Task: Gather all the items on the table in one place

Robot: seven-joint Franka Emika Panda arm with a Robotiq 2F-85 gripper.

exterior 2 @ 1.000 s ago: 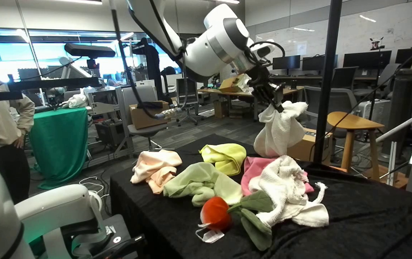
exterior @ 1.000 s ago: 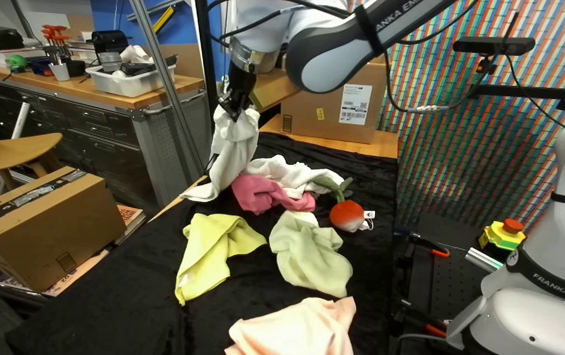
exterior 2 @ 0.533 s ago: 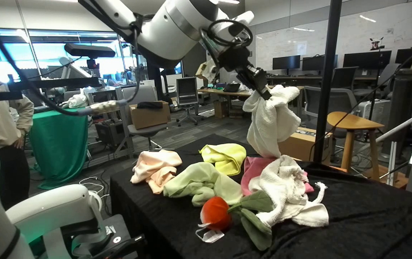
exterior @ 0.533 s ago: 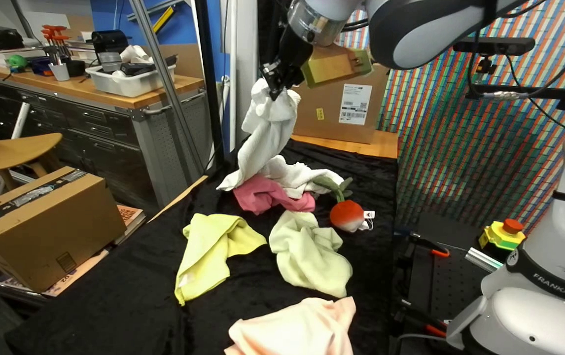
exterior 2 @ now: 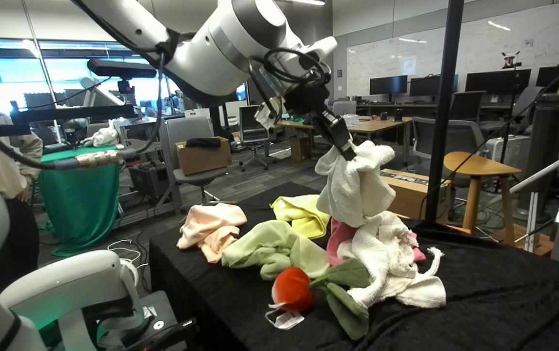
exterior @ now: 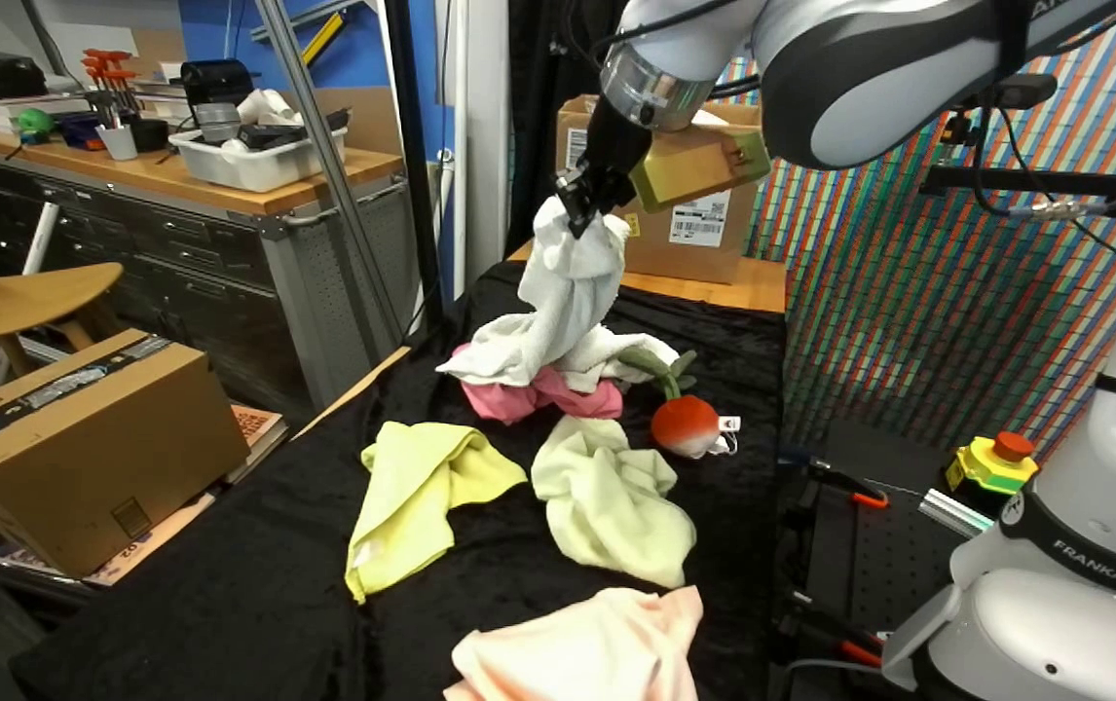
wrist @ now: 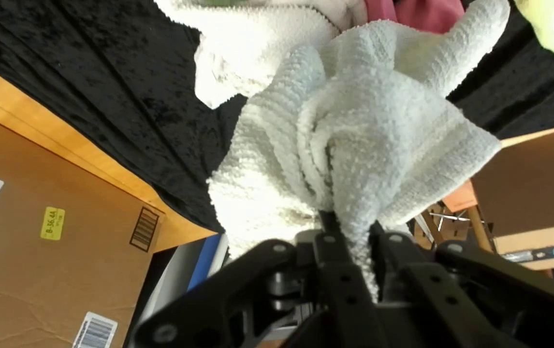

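My gripper (exterior: pixel 575 220) (exterior 2: pixel 349 152) (wrist: pixel 352 227) is shut on a white towel (exterior: pixel 568 292) (exterior 2: pixel 355 192) (wrist: pixel 364 125), bunched between the fingertips. The towel hangs down; its lower end appears to lie over the pink cloth (exterior: pixel 500 401) (exterior 2: pixel 340 241) and beside another white cloth (exterior: pixel 621 352) (exterior 2: pixel 379 251) (wrist: pixel 248 43). A red plush with green leaves (exterior: pixel 687 425) (exterior 2: pixel 293 288) touches that white cloth. A pale green cloth (exterior: pixel 612 506) (exterior 2: pixel 274 246), a yellow cloth (exterior: pixel 422 497) (exterior 2: pixel 304 214) and a peach cloth (exterior: pixel 587 652) (exterior 2: pixel 211 226) lie crumpled on the table.
A black cover (exterior: pixel 227 613) (exterior 2: pixel 509 297) drapes the table. A dark upright pole (exterior: pixel 412 175) (exterior 2: pixel 443 122) stands by the table's edge near the held towel. A large cardboard box (exterior: pixel 748 214) (wrist: pixel 64 275) stands behind the table's far end.
My gripper has carried the white towel inward from the table's edge, first rising, then lowering. The towel's lower end has spread over the pink cloth. The other items have not moved.
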